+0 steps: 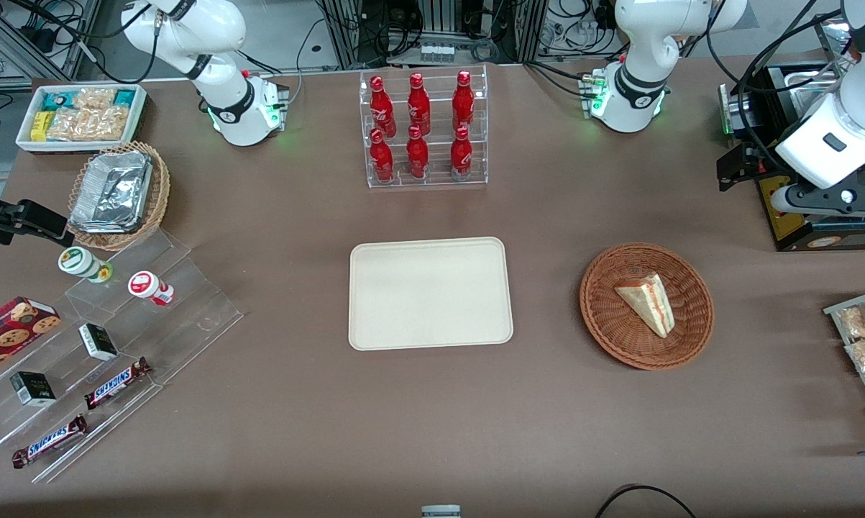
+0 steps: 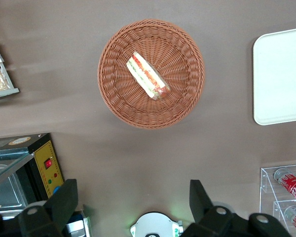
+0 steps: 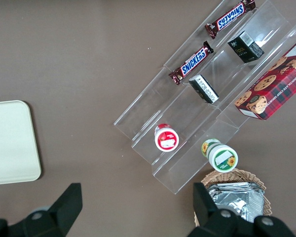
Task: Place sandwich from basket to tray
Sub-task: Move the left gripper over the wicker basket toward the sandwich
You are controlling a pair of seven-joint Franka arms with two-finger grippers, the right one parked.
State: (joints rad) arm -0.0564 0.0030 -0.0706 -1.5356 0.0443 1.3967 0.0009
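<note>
While the left arm reaches in from the working arm's end of the table, its gripper (image 2: 133, 200) hangs high in the air, pointing down at the brown tabletop (image 1: 432, 417), farther from the front camera than the basket (image 1: 605, 316). The fingers (image 2: 64, 200) are spread wide apart with nothing between them; in the wrist view tabletop and a white robot base show in the gap.

Well apart from those fingers lies the sandwich (image 1: 648, 301), flat inside the round wicker basket, near its middle. Its red and green filling shows along the cut edge. The sandwich touches nothing but the basket's woven floor, and no part of the gripper is over it.

Beside the basket, toward the parked arm's end, sits the cream tray (image 1: 430, 293), with a stretch of table between the two. A clear rack of red bottles (image 1: 423, 129) stands farther from the front camera than the tray.
</note>
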